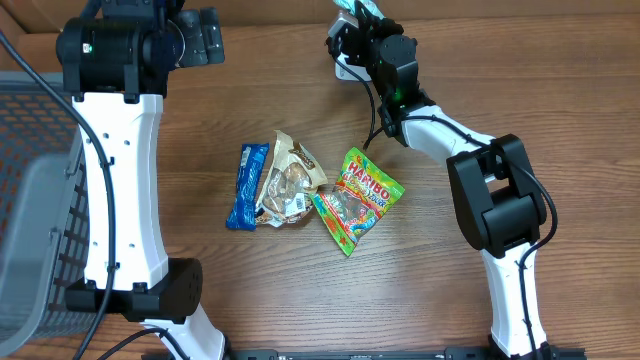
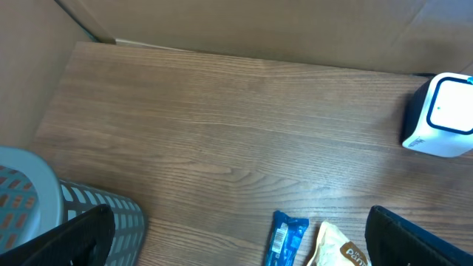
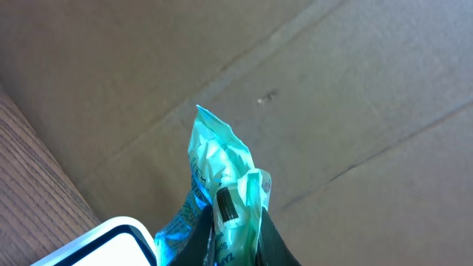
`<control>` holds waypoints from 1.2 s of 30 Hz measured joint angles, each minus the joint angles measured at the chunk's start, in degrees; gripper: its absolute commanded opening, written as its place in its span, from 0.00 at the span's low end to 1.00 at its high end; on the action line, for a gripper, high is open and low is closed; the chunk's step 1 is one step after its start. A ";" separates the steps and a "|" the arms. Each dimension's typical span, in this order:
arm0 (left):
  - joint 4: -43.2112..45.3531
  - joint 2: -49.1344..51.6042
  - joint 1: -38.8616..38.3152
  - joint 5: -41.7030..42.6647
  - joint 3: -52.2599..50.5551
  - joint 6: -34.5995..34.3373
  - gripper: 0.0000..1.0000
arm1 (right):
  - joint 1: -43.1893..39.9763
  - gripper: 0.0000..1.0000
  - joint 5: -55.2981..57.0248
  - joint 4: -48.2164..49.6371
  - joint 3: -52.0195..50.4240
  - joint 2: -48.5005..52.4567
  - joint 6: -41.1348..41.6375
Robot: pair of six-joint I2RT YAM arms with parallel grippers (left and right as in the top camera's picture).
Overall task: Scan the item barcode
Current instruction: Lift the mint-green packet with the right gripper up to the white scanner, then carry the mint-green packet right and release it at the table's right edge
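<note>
Our left pincer (image 1: pixel 198 38), far left overhead, stands wide open; our right pincer (image 1: pixel 355 25) grips a crinkly teal plastic packet (image 1: pixel 368 8) far back. Left wrist: we see a white cube scanner (image 2: pixel 440 114) on the wooden desk (image 2: pixel 222 133). Right wrist: packet just above scanner.

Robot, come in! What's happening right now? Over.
Left gripper open, empty. Right gripper shut on teal packet, by the scanner. Nothing blocking it.

Three packets lie mid-frame on the tabletop (image 1: pixel 250 90): bar (image 1: pixel 246 186) left, cookie bag (image 1: pixel 287 180) middle, gummy bag (image 1: pixel 357 198) right. Basket (image 1: pixel 30 200) at left edge; scanner (image 1: pixel 345 70) upper middle (pouch (image 1: pixel 368 8) just above it).
</note>
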 measured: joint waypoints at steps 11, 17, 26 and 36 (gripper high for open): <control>-0.13 0.00 0.00 0.00 0.00 0.00 1.00 | 4.39 0.04 0.90 -31.50 -0.24 -14.60 11.93; -0.13 0.00 0.00 -0.02 0.00 0.00 1.00 | 6.91 0.04 -1.88 -51.84 -0.17 -31.58 29.14; -0.13 0.00 0.00 -0.04 0.00 0.00 1.00 | -2.27 0.04 -2.62 -88.78 0.44 -52.26 57.79; -0.15 0.00 0.00 -0.02 0.00 0.00 1.00 | -29.07 0.04 -11.69 -99.36 -5.20 -47.89 73.75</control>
